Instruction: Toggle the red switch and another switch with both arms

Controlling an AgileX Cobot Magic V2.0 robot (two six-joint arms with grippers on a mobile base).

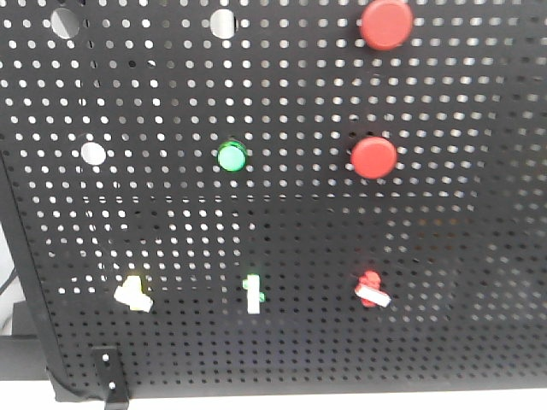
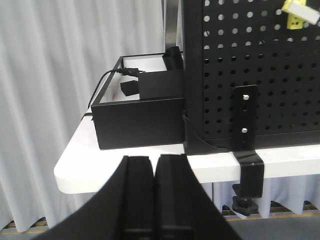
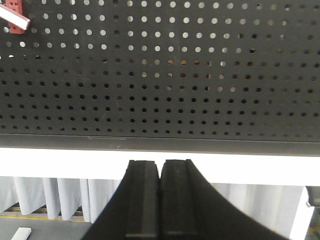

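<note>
The red switch [image 1: 372,289] sits low on the right of the black pegboard [image 1: 282,213], its white lever slanting down to the right; it also shows at the right wrist view's top left corner, the red switch [image 3: 15,17]. The pale yellow switch [image 1: 133,294] is low on the left, and appears top right in the left wrist view as the yellow switch [image 2: 299,14]. My left gripper [image 2: 154,162] is shut and empty, below and left of the board's corner. My right gripper [image 3: 160,166] is shut and empty, under the board's bottom edge. Neither arm shows in the front view.
A green-based toggle [image 1: 252,294] stands between the two switches. Above are a green round button [image 1: 232,156] and two big red push buttons [image 1: 373,157]. A black box [image 2: 137,107] with cables sits on the white table [image 2: 150,162] left of the board; a clamp bracket [image 2: 246,130] holds the board's corner.
</note>
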